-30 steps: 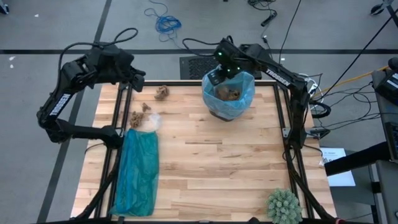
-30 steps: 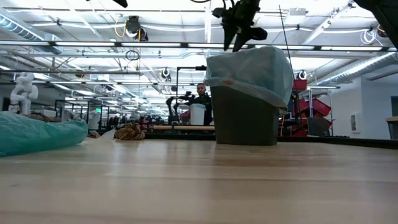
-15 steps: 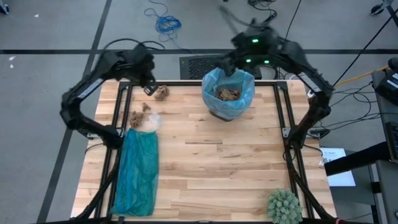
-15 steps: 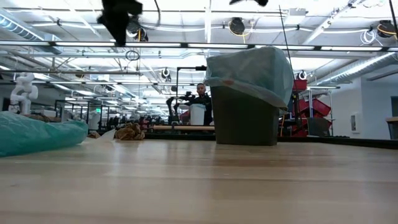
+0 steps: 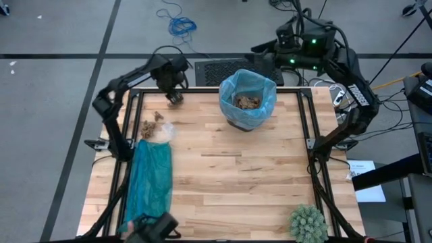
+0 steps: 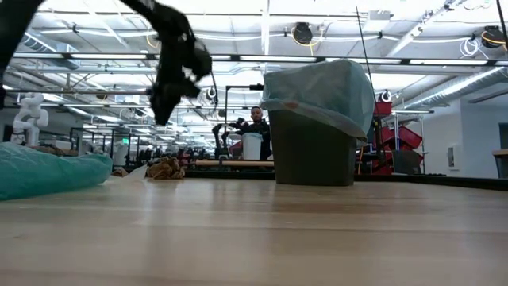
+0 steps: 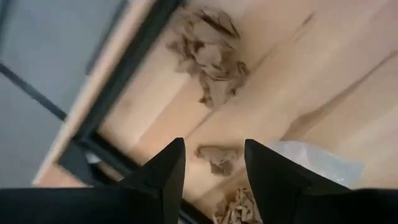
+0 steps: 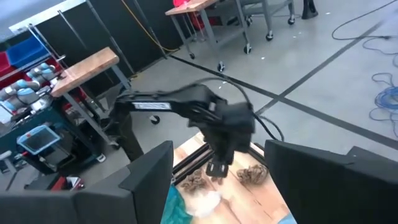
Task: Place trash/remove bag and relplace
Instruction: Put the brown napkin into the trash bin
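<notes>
Left gripper [image 5: 177, 92] hovered fingers apart over the brown scrap [image 5: 175, 100] at the table's [image 5: 223, 182] far edge, beside the frame rail; two more scraps and a white wad [image 5: 162, 132] lay nearer the teal bag [image 5: 150, 185]. Right gripper [image 5: 270, 50] was parked behind the blue-lined bin [image 5: 248, 101], fingers spread. Risk: so close to the edge, a careless closing could nudge the scrap off the table, or a finger could strike the rail.
</notes>
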You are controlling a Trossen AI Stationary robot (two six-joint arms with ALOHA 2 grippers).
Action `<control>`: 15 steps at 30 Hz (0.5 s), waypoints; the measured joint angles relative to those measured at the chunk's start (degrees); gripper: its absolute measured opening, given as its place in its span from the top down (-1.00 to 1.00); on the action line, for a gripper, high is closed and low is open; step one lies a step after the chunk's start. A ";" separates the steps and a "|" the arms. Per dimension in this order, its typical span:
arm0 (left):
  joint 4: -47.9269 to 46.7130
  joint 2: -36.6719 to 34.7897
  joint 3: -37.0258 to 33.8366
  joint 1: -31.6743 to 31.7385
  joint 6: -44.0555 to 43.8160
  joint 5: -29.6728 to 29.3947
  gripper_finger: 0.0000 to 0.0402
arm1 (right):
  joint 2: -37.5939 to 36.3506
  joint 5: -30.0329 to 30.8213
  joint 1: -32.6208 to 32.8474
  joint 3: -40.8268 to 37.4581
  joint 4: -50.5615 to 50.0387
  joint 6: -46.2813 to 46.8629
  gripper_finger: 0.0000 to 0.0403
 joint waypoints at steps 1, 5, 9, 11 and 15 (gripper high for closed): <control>1.23 1.22 -0.58 0.36 0.24 0.43 0.19 | 0.02 -0.01 0.07 0.00 0.03 -0.35 -0.21; 6.17 5.60 -1.47 1.58 0.05 0.52 0.19 | 0.00 -0.01 0.07 0.00 1.09 -0.92 -0.21; 10.01 9.07 -1.45 1.68 -0.02 2.82 0.19 | 0.00 -0.03 0.07 0.00 1.16 -1.39 -0.21; 11.46 11.18 -1.45 1.47 0.03 4.38 0.19 | 0.00 -0.03 0.07 0.00 1.20 -1.43 -0.21; 12.82 15.88 -1.45 0.63 1.98 5.09 0.19 | 0.00 -0.06 0.07 -0.02 1.25 -1.45 -0.21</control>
